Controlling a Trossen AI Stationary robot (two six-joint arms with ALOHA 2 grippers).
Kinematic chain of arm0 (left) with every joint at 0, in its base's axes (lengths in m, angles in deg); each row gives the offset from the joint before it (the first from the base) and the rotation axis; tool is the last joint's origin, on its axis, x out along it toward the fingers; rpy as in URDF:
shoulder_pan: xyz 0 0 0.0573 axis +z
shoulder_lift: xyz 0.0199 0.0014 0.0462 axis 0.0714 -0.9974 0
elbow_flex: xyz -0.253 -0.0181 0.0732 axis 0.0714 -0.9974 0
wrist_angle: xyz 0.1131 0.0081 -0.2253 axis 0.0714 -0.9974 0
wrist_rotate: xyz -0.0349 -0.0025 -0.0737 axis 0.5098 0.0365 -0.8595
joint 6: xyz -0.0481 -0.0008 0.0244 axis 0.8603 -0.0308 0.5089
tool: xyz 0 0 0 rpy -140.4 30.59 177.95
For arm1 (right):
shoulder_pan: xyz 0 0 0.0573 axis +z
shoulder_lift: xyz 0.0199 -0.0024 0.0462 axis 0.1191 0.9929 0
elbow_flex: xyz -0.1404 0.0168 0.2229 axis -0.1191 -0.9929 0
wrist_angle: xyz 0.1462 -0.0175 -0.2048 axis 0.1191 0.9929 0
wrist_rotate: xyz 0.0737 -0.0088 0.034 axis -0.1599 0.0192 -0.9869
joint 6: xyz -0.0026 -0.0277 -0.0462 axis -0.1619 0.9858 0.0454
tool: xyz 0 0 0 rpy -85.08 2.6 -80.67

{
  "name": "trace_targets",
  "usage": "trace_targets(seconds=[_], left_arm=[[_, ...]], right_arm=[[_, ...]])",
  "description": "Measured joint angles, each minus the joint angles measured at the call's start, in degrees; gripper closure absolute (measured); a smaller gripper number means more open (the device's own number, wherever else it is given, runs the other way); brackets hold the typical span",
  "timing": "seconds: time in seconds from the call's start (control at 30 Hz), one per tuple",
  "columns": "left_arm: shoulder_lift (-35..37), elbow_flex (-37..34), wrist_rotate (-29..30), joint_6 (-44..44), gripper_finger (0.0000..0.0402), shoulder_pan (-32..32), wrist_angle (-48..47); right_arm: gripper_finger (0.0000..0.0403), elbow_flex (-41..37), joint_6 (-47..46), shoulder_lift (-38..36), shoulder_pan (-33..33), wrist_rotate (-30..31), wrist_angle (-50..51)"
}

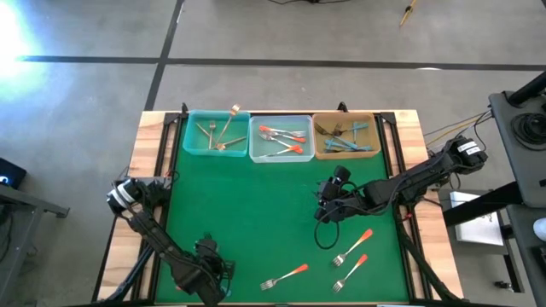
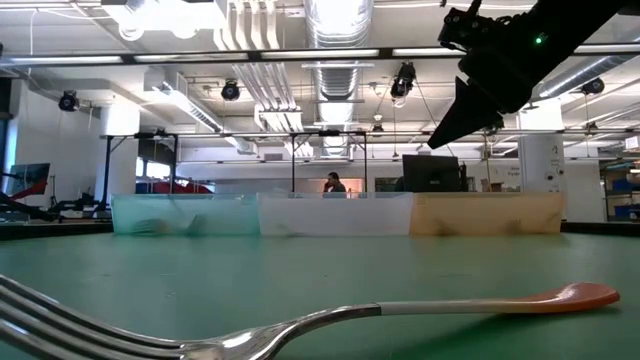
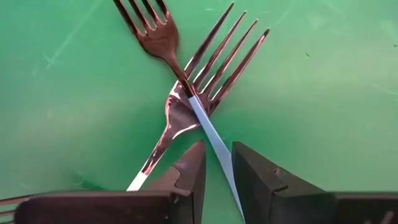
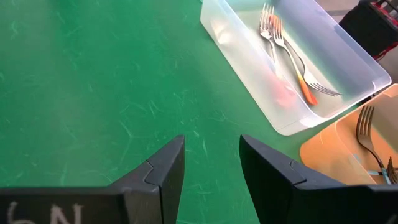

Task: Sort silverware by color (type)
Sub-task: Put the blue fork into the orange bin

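High view — three bins [image 1: 281, 155] at 12 o'clock part-filled; three orange-handled forks [image 1: 353, 246] unsorted at 5 o'clock. Left gripper [image 3: 216, 171] straddles a pale-handled fork [image 3: 214, 143], not yet gripping it; right gripper [image 4: 211, 168] open, empty.

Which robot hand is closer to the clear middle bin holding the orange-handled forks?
The right one. The right gripper hangs over the green mat just in front of the clear middle plastic bin. The left gripper is down at the mat's near edge, far from it.
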Motion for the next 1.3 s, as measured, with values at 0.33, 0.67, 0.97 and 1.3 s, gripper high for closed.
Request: trace_targets(seconds=[0.33, 0.67, 0.97, 1.3], left_arm=[[0.38, -3.83, 0.31, 0.05, 0.0340, 0.18, 4.47], [0.26, -4.49, 0.32, -6.68, 0.0380, 0.23, 3.47], [0.21, -4.53, 1.08, -8.02, 0.0401, 0.25, 3.13], [-0.10, 1.59, 5.79, -8.28, 0.0401, 0.36, -5.80]], right_arm=[[0.0259, -0.02, 0.00, 0.00, 0.00, -0.01, 0.01], [0.0259, -0.02, 0.00, 0.00, 0.00, -0.02, -0.01], [0.0259, -0.02, 0.00, 0.00, 0.00, -0.01, -0.01], [0.0259, -0.02, 0.00, 0.00, 0.00, -0.01, -0.01]])
